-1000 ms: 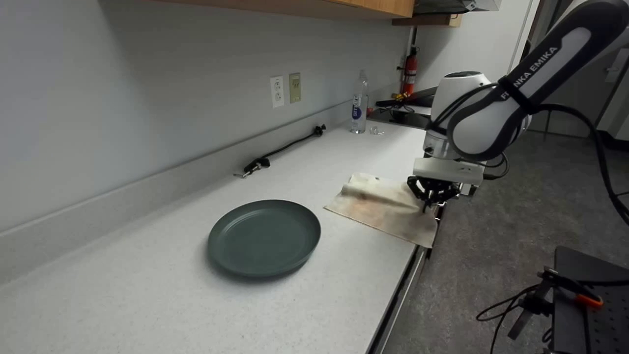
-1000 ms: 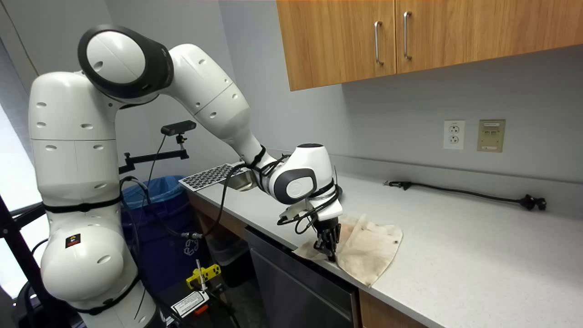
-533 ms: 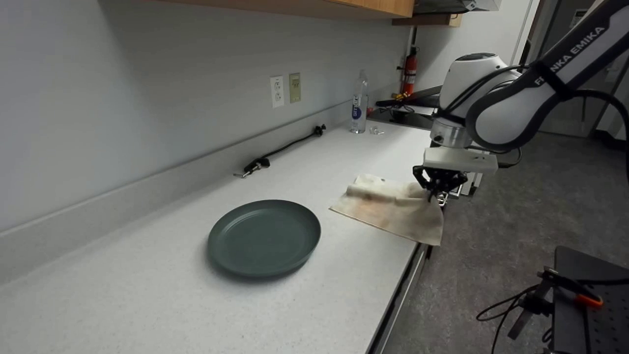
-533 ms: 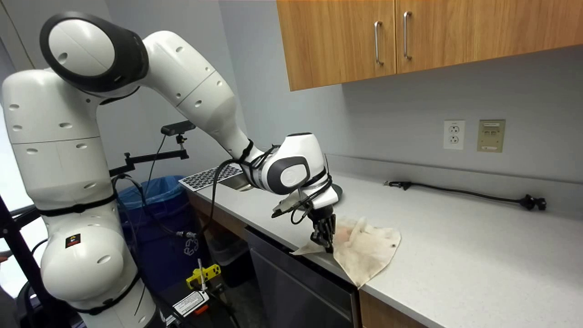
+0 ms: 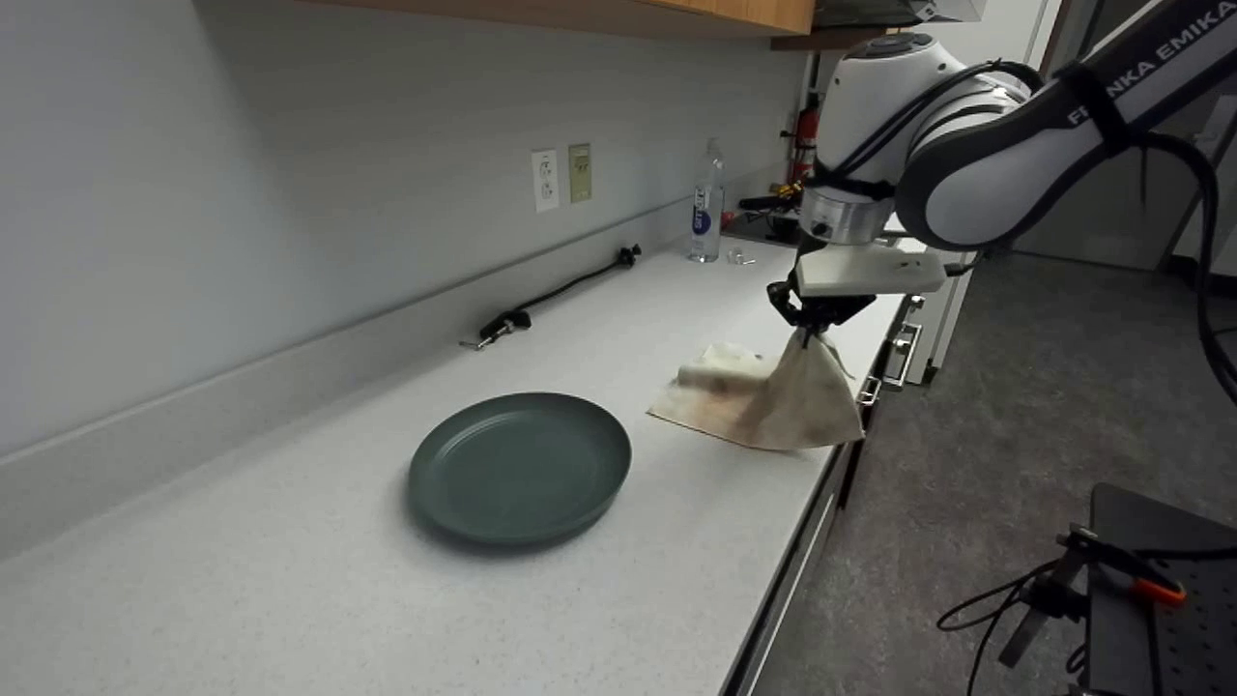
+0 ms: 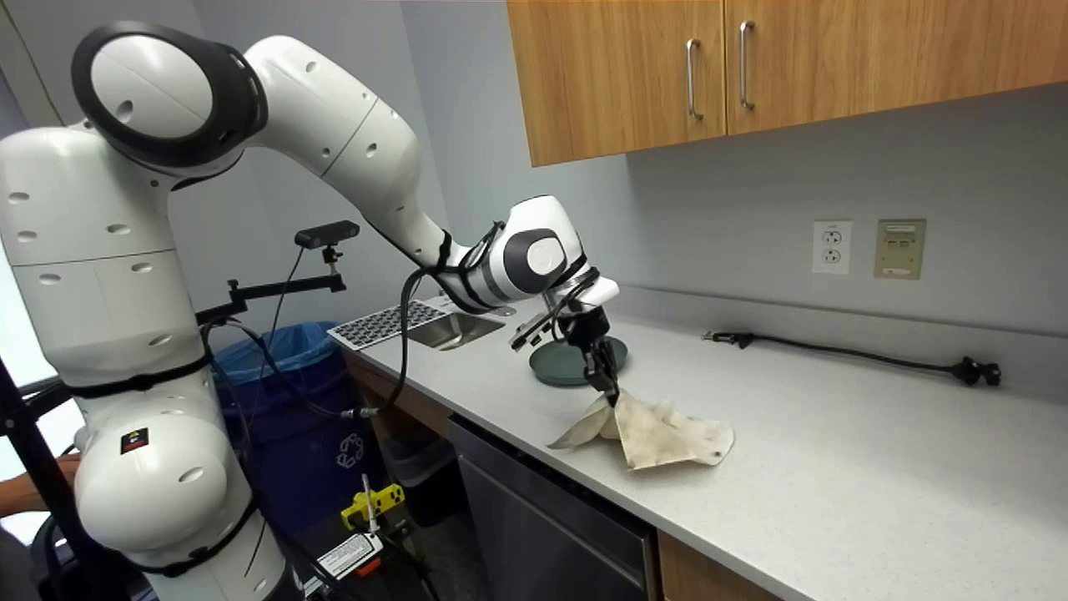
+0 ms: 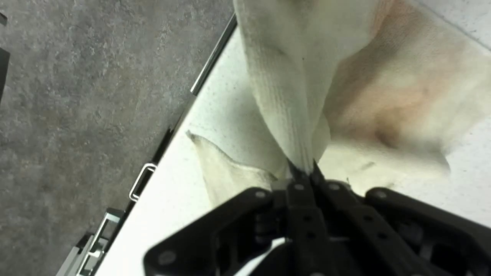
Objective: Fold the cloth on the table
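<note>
we see a thin, square, cream-beige fabric cloth point(image 5: 749, 398) with brownish-pink stains on a long, smooth, white tabletop point(image 5: 338, 580). a black, jointed, two-fingered hand point(image 7: 303, 168) pinches it between its fingertips, holding part of the fabric up in a peak, while the rest slopes down and lies on the tabletop near the front edge. in the wrist view, gathered folds run right into the fingertips, and a pointed corner shows against the white surface beside them. apart from the cloth, a dark green, round, shallow plate point(image 5: 522, 474) lies flat, its smooth inner face turned up.

in an exterior view, we find a tall, clear plastic bottle point(image 5: 706, 232), marked in blue, standing upright near the pale wall point(image 5: 338, 145); we cannot tell how full it is. in an exterior view, a silvery metal sink point(image 6: 442, 334) is set into the tabletop, with a grey, dark-dotted panel point(image 6: 388, 324) at its side; we cannot tell whether the panel overlaps it. lower down, a tall blue plastic bin point(image 6: 309, 467) with a white recycling symbol is lined with a light-blue bag point(image 6: 288, 351), and near it stands a smaller black bin point(image 6: 434, 492), its inside too dark for us to make out.
</note>
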Tool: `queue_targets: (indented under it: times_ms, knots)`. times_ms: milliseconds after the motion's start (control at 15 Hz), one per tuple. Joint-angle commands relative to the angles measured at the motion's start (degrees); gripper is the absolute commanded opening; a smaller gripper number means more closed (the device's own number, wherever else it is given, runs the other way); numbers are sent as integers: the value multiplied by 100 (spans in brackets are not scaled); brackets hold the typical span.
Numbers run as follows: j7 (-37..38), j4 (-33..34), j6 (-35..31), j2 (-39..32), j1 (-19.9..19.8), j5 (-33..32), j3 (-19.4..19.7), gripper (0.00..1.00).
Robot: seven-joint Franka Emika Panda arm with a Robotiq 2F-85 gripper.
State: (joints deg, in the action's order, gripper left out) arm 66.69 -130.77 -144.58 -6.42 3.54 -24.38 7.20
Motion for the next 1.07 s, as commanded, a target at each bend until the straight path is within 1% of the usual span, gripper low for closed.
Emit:
queue_targets:
  times_ms: [0,400,533,800,867,1000]
  knots:
    - [197,806,381,-557,73,-553,-122,1]
    - [317,1902,720,-1593,301,-1729,67,1]
    - [238,2144,768,-1874,319,-1883,98,1]
    - [63,2401,671,-2217,335,-1900,52,1]
    - [-98,2403,583,-2243,295,-1741,-32,1]
    - [-351,2348,315,-2242,259,-1689,-124,1]
